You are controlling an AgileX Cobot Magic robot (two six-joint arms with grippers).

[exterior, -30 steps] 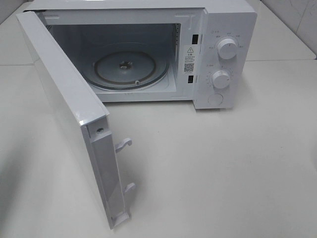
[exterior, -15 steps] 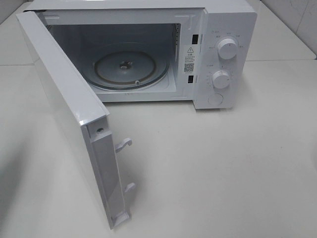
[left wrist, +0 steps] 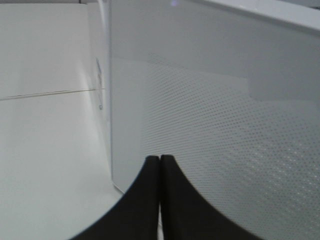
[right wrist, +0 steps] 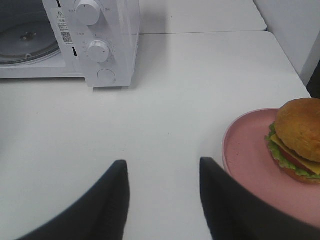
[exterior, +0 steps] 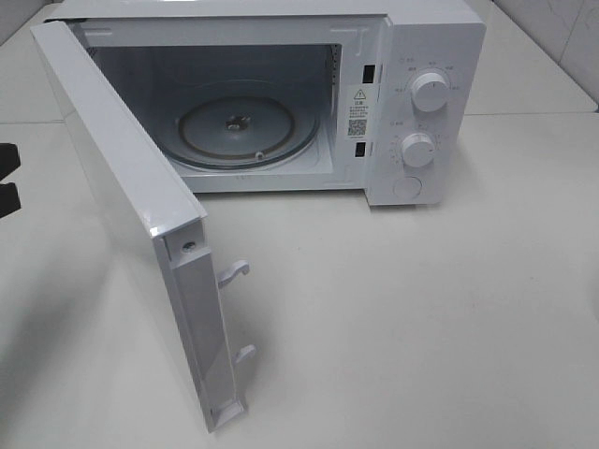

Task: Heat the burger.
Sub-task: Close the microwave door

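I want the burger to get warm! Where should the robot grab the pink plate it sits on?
Probably the plate's bare raised rim facing the open right gripper, one finger over it and one under. The burger sits toward the far side, leaving that edge free.

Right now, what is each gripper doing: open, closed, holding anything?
Left gripper: closed, empty, close to the microwave door.
Right gripper: open, empty, beside the pink plate.
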